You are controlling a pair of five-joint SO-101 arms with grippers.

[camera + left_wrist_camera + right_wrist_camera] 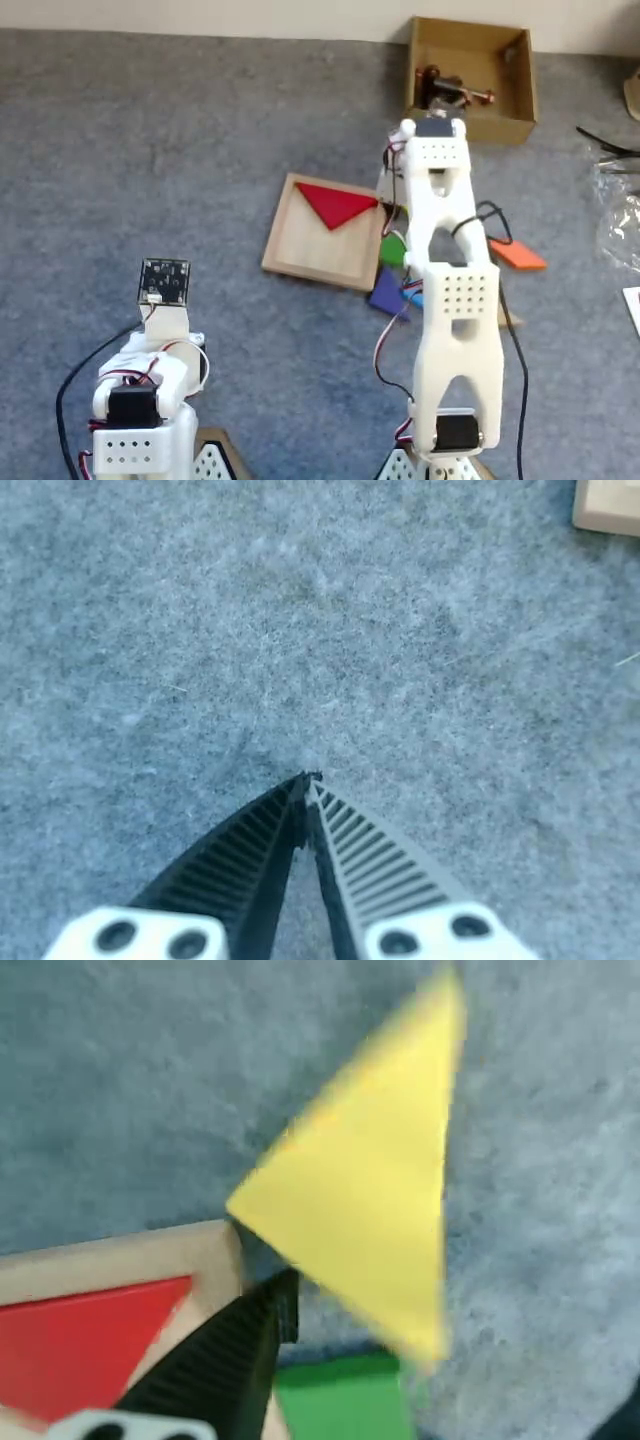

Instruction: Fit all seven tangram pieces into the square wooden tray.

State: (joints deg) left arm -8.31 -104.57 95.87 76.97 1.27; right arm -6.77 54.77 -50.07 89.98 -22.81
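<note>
Right wrist view places the yellow triangle (370,1210) directly ahead of the right arm's fingers (235,1355). It lies on the counter (120,1080) beside the tray (120,1255) corner and the green piece (340,1395). Judged from this view, the fingers are wide apart, not clenched on the yellow triangle. One black finger is visible at its near edge; the other shows at the bottom right corner of the view, well away from the triangle. The triangle's square corner sits beside the tray corner, on the black finger's side. Its long edge lies on the side facing away from the tray. The coming move therefore turns on carrying the piece sideways toward the black finger and turning the long edge to suit the free area beside the red triangle (90,1325), which already lies inside the tray. In the high view, the purple piece (388,290) and the orange piece (517,254) lie on the counter outside the tray, near the right arm. The left arm's fingers (350,850) are clenched tip to tip on nothing above bare counter, well apart from the tray. The right arm is the nearer arm.
</note>
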